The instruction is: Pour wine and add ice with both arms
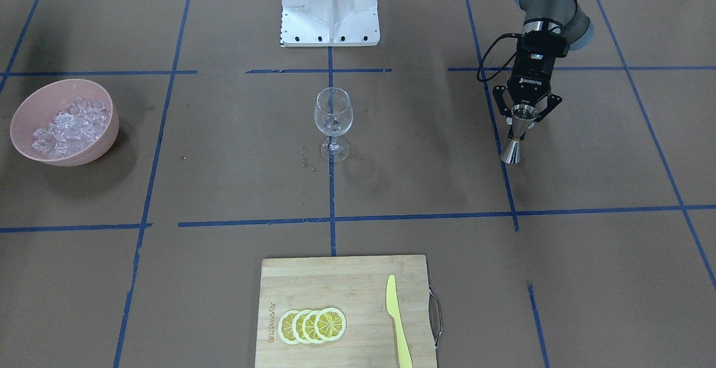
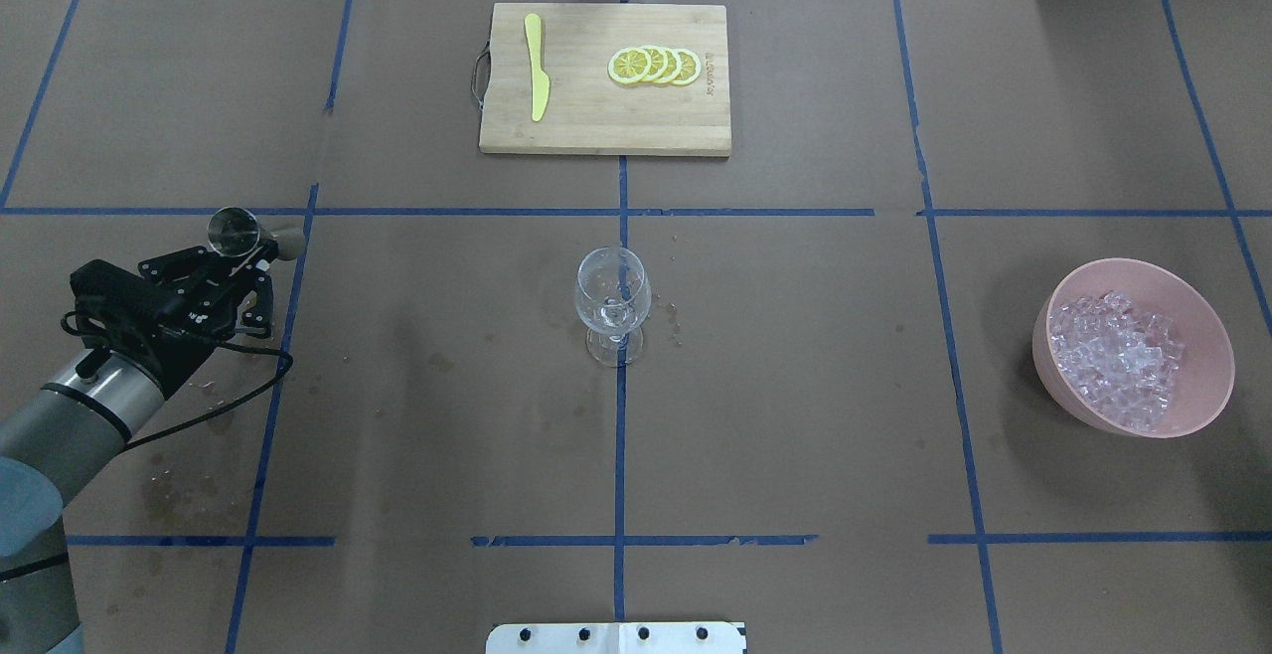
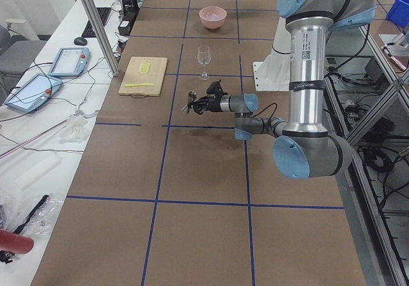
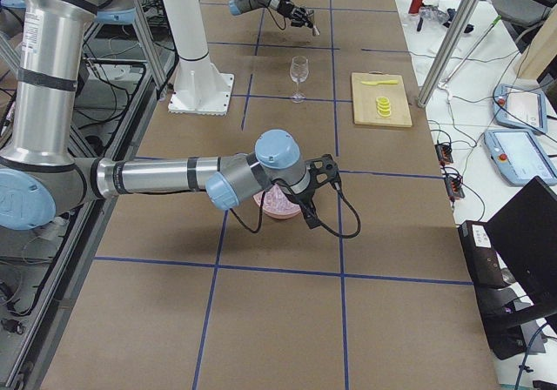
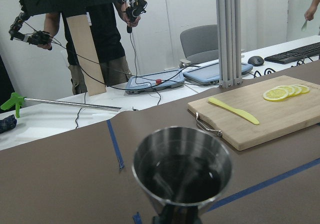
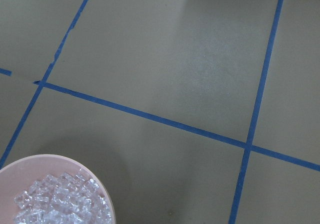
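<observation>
wine glass [image 1: 333, 113] stands upright on a blue tape line [image 1: 331, 200] mid table, used as the landmark here. left gripper [image 1: 524, 117] is well off to the glass's robot-left side, fingers closed narrow around a steel jigger [image 1: 513, 151], gripped at the upper cone, with the lower cone sticking out past the fingers. in the left wrist view the jigger's open mouth faces the camera and the inside looks dark; cannot tell what is in it. ice [image 1: 70, 127] is heaped in a pink bowl [image 1: 22, 108] well off to the glass's robot-right side, apart from the glass. right gripper [image 4: 312, 200] shows only in the right side view, right by the pink bowl; cannot tell if its fingers are wide or narrow. cutting board [image 2: 596, 122] lies beyond the glass, away from the robot, with overlapping lemon slices [image 2: 656, 66] and a yellow knife [image 2: 537, 78] on it. white stand base [image 1: 330, 21] sits on the robot's side of the glass.
</observation>
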`<state>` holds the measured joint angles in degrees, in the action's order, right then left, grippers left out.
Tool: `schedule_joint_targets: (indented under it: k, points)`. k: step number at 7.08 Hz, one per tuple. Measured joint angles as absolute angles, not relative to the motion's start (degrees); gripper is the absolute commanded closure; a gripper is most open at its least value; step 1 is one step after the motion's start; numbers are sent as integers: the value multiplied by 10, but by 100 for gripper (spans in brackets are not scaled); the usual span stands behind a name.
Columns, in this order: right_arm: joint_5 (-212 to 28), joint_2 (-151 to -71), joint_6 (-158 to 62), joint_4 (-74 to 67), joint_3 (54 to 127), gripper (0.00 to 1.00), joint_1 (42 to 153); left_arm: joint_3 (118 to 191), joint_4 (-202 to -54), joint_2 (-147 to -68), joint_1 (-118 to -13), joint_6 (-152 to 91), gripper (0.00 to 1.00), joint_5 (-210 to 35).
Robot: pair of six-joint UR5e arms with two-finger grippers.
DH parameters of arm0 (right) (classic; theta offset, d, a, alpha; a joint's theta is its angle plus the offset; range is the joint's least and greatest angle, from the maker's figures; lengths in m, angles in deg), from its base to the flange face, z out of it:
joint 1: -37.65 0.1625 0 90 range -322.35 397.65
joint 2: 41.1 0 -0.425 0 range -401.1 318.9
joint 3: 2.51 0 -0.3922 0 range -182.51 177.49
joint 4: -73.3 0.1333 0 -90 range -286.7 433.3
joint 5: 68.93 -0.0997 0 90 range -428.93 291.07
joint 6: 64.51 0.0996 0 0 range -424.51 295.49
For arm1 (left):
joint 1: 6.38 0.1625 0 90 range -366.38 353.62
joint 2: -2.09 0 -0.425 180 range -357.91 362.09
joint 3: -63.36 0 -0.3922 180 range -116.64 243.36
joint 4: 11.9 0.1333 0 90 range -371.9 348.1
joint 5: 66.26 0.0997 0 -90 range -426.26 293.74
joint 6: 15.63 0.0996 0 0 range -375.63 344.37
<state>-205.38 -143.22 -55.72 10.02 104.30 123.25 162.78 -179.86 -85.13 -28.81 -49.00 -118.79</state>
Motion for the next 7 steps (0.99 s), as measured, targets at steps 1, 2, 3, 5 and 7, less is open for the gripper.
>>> schedule_joint_targets:
  k: [1, 2, 3, 5, 7]
  points:
    - [-2054, -1432, -557, 100, 1042, 0, 1233, 1654, -1756, -862, -322, -467, 100, -1261]
    - [-2053, -1432, -557, 100, 1042, 0, 1233, 1689, -1686, -882, -348, -451, 99, -1324]
    - [-2053, -1432, -557, 99, 1042, 0, 1233, 1713, -1610, -921, -362, -444, 96, -1360]
    - [-2053, -1433, -557, 99, 1040, 0, 1233, 1726, -1487, -1016, -369, -441, 100, -1378]
    - [-2053, -1434, -557, 99, 1037, 0, 1233, 1728, -1445, -1058, -366, -440, 100, -1377]
